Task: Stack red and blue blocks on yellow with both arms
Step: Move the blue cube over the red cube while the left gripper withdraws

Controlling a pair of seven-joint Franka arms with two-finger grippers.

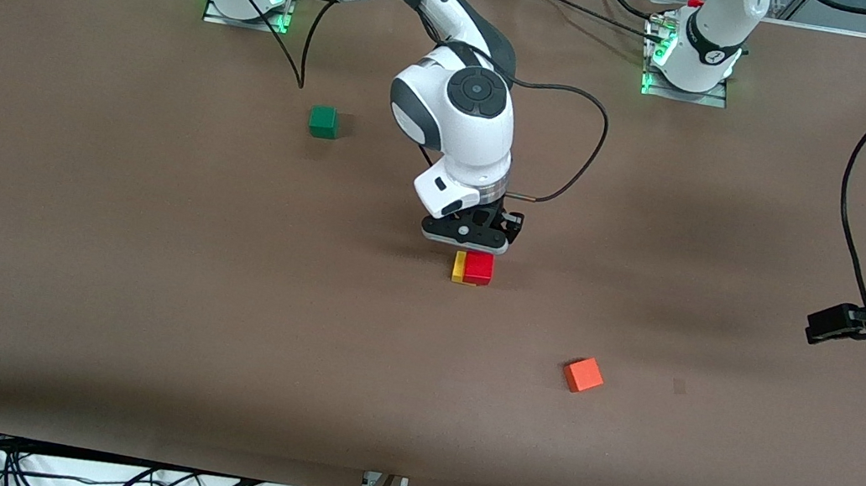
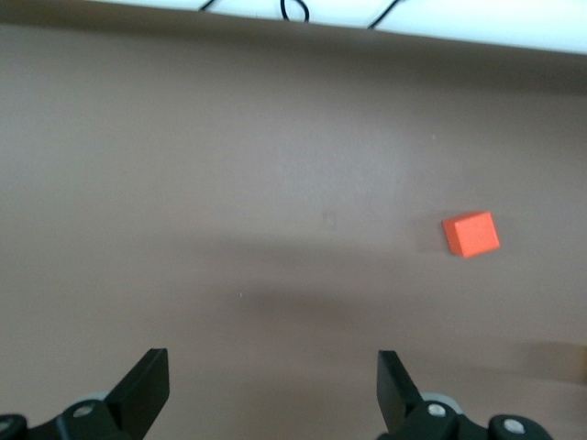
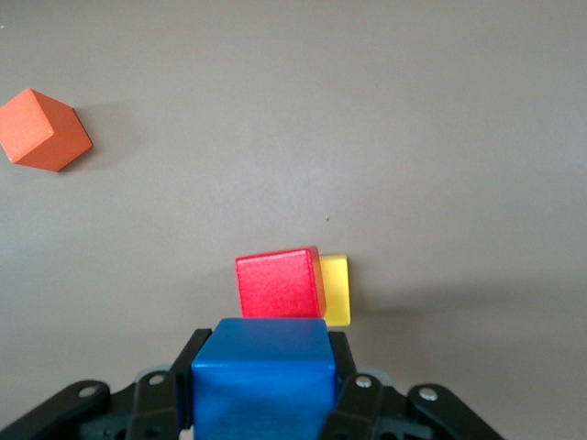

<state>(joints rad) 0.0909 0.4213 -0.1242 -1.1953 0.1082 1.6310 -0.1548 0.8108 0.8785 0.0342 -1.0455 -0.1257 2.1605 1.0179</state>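
On the counter [image 1: 57,266], nearest the front camera, an orange cube [image 1: 583,374] is being left aside. Farther back, the red block [image 1: 479,267] is resting on the yellow block [image 1: 459,267], slightly offset. Over them the blue block [image 3: 263,374] is being gripped in the right claw [image 1: 466,235], presumably for topping the stack. The left claw [image 2: 275,399] is being held open, waiting above the counter's left-arm end. Farthest, a green cube [image 1: 323,122] is lying unused. No writing is being shown.

A green cube [image 1: 323,122] sits on the brown table [image 1: 98,272] toward the right arm's end. An orange cube [image 1: 583,374] lies nearer the front camera, tilted askew, well apart from any fingers.
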